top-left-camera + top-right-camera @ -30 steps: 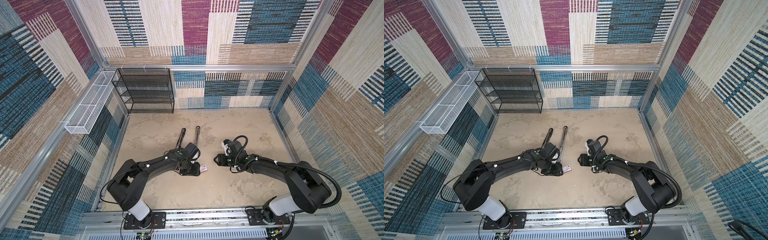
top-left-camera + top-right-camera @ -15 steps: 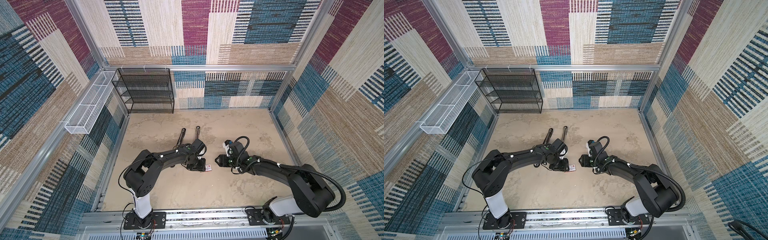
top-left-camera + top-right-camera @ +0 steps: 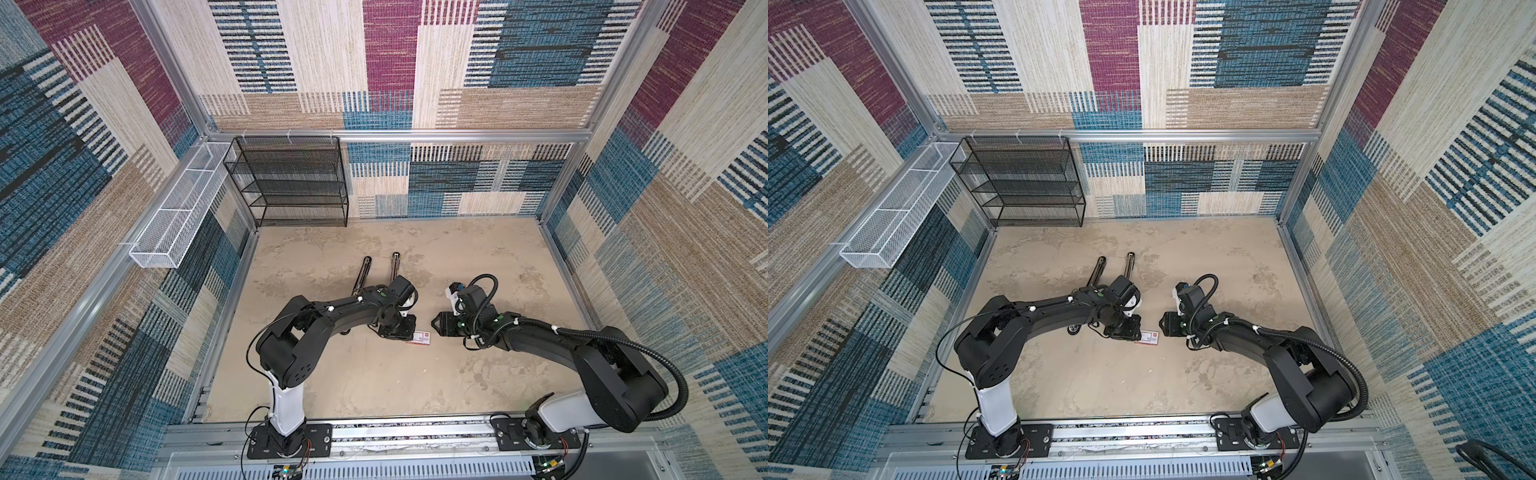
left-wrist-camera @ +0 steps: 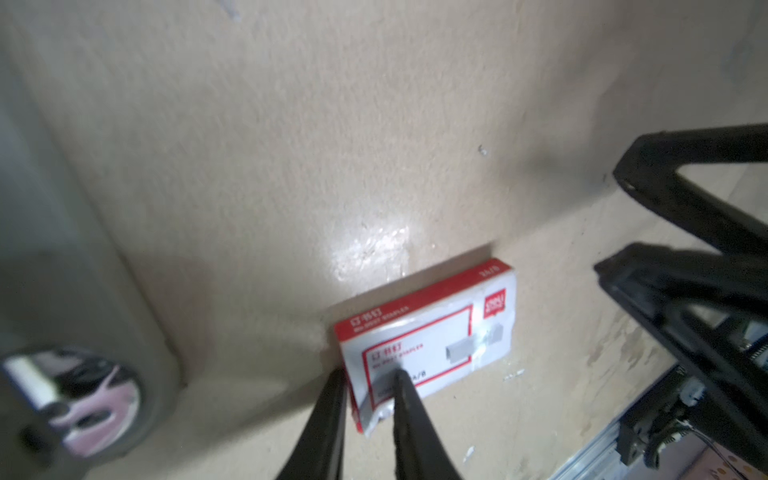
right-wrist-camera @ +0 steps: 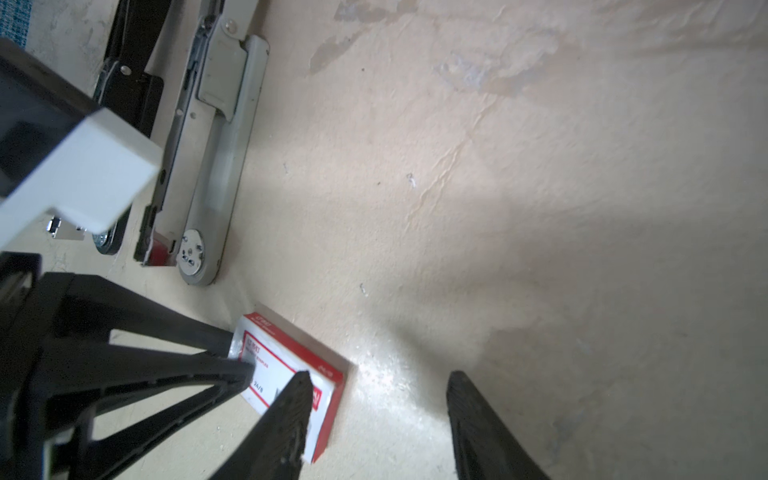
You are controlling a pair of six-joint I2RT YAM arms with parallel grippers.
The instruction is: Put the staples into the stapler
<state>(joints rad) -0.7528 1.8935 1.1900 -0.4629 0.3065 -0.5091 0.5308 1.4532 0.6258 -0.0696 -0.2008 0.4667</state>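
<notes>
Two-handed, working at the staple box, lying flat on the surface between the arms, contents hidden. Judging the step as gripping one end for opening: pinching low and square on the crumpled end, keeping the box flat, bracing the other end, pulling along its length rather than lifting, avoiding spills. Nipping that crumpled corner with the left pincer, jaws nearly together, one fingertip hugging the side edge, its partner crossing the printed top; not managing to tell how firmly. Hovering at the logo end with the right pincer, spread roughly halfway, grasping nothing, one fingertip overlapping the box, its partner over bare surface; touching or not, not telling. Further off, leaving the stapler swung wide open just beyond the box, awaiting loading. Farthest back, ignoring the black wire rack at the rear.
</notes>
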